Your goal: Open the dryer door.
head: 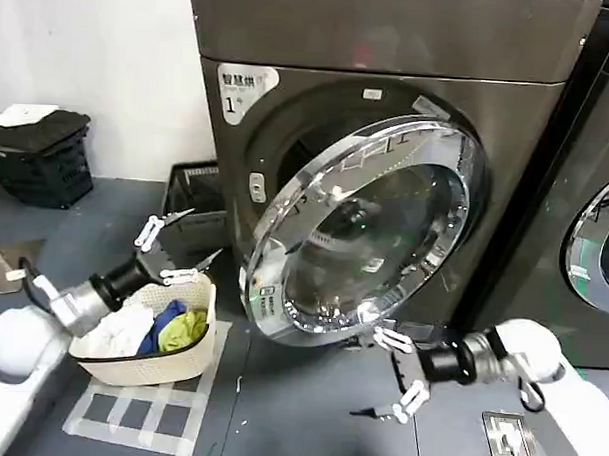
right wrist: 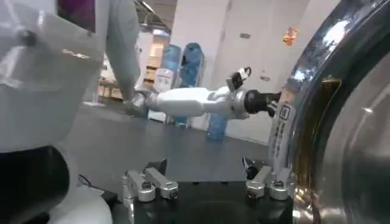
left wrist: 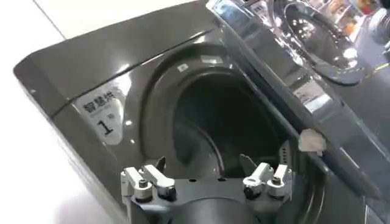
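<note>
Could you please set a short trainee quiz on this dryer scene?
1. True or false: the door of the dryer is shut flush against the front.
2. Which end effector is below the door's lower rim? A) left B) right
3. Fill in: the basket of laundry sits on the floor beside the ____ end effector.

Key:
1. False. The door stands ajar, and the drum opening shows behind it.
2. B. The right end effector hangs open under the rim; the left end effector is open near the door's free edge.
3. left
</note>
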{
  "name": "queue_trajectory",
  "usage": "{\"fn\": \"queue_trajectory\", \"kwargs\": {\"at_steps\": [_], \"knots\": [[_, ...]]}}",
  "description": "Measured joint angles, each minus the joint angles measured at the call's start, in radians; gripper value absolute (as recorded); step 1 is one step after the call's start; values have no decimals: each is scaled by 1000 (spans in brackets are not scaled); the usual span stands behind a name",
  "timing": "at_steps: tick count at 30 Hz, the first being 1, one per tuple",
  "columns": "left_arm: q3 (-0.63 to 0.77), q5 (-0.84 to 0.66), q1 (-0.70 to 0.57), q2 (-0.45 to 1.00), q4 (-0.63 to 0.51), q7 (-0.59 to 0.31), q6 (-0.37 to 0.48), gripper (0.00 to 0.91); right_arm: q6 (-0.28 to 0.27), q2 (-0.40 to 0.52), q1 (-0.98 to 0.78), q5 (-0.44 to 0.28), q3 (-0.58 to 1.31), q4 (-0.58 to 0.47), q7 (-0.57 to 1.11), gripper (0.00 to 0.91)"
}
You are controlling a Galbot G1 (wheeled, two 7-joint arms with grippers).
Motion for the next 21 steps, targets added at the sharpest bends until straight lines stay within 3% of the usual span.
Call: {"fn": "queue_trajectory", "kwargs": {"at_steps": [12,17,21], "knots": [[224,-15,-189,6,75,18,-34,907,53,113,-402,59,468,104,0,907],[313,-25,-267,2,104,21,-52,907,115,201,-548,56,647,93,7,907],[384,-33,-322,-4,114,23,-61,907,196,272,-628,47,767,57,84,907]]}}
